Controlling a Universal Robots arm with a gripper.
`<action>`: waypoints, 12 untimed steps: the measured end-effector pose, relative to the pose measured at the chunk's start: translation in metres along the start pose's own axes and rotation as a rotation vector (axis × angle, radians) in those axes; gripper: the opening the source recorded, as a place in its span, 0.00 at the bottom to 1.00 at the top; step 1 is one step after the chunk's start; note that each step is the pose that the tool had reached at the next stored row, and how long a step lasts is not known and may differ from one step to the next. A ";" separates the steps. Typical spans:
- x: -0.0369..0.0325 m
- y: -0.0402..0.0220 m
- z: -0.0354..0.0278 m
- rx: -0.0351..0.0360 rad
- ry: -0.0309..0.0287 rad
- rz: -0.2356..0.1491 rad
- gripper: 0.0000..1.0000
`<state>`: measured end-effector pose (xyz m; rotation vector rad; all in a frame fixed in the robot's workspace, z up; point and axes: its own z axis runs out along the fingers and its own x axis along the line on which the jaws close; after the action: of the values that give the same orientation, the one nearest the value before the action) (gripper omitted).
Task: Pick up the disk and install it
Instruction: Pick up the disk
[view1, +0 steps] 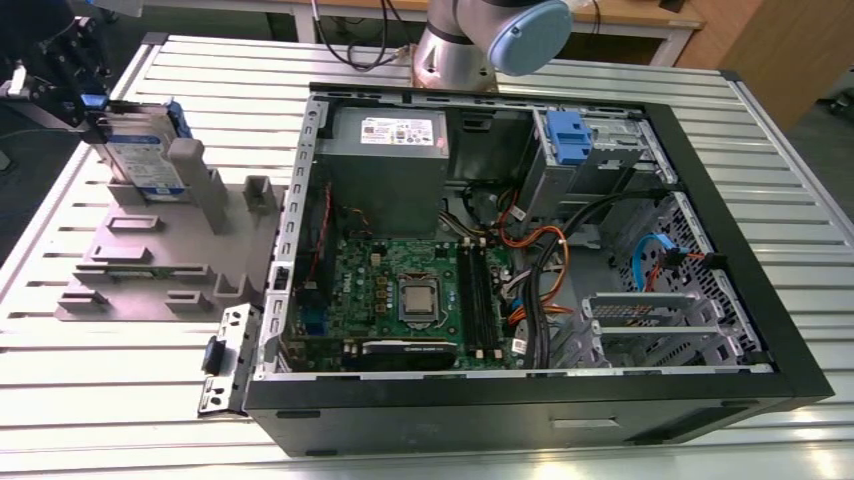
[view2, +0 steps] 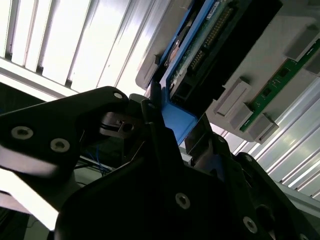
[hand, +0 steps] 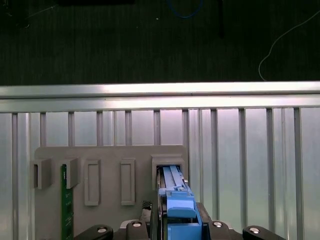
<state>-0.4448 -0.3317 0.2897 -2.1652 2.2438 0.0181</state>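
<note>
disk (view1: 139, 160) upright on edge in grey holder (view1: 140, 255); long axis runs straight away from gripper (hand: 180, 227); jaws flank its blue bracket end, apparently clamped; open case (view1: 534, 412) beside holder, exterior view's right

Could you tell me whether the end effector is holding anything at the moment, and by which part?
The end effector appears to grip the disk by the end of its blue bracket; the disk stands in the grey holder.
</note>
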 end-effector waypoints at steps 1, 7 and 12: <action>0.0000 0.0000 0.0000 0.0000 0.0000 0.000 0.44; 0.0000 0.0000 0.0000 -0.0001 0.0000 0.001 0.36; 0.0000 0.0000 0.0000 0.0001 0.0000 0.001 0.36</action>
<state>-0.4448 -0.3317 0.2897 -2.1642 2.2446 0.0180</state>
